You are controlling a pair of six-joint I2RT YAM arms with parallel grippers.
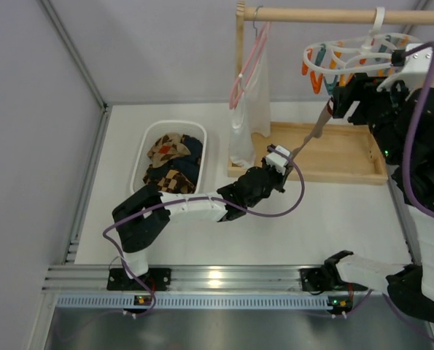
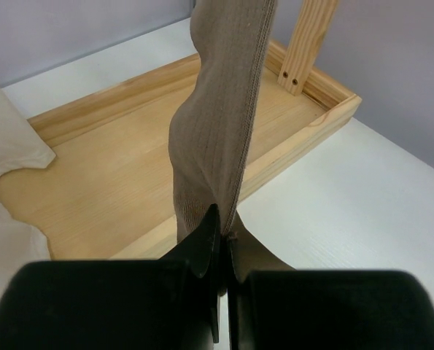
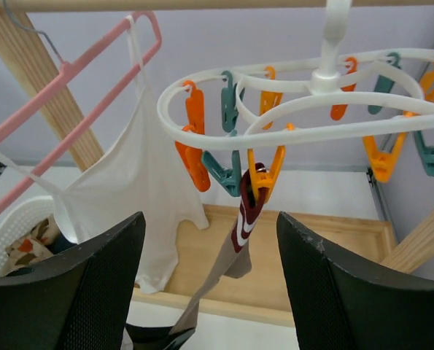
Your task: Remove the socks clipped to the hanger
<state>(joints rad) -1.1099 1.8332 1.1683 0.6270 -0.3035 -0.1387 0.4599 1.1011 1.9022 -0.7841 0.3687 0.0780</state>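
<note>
A taupe sock (image 3: pixel 227 266) with a red-and-white striped cuff hangs from an orange clip (image 3: pixel 264 169) on the white oval hanger (image 3: pixel 304 109). It stretches down to my left gripper (image 1: pixel 284 159), which is shut on its lower end (image 2: pixel 213 160). The sock (image 1: pixel 313 135) runs taut between clip and gripper. My right gripper (image 3: pixel 209 277) is open, its jaws wide either side of the sock below the hanger (image 1: pixel 348 58). A patterned garment lies in the white basket (image 1: pixel 140 157).
A pink wire hanger (image 3: pixel 71 69) with a white camisole (image 3: pixel 140 189) hangs from the wooden rail (image 1: pixel 333 14) to the left. The rack's wooden tray base (image 2: pixel 107 160) lies under the sock. Several empty orange and teal clips ring the hanger.
</note>
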